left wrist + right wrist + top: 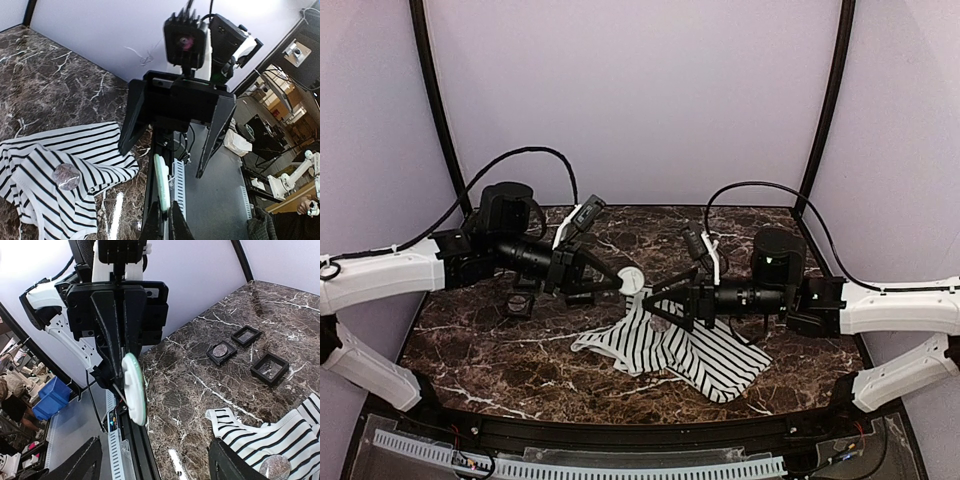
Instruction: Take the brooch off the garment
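Note:
The striped garment (690,350) lies crumpled on the marble table (500,350), right of centre. A silvery round brooch (66,176) sits on its fabric and also shows in the right wrist view (274,467). My left gripper (620,283) is shut on a round white and pale-green disc (632,278), held in the air above the garment's upper edge. The disc is edge-on between the fingertips (161,182) and faces the top external camera. My right gripper (652,300) is open and empty. It points at the left gripper, just above the garment.
Small black boxes (270,367) stand on the table's left side, under the left arm (523,302). One of them holds a round silvery piece (222,351). The table's black front rail (620,435) runs along the near edge.

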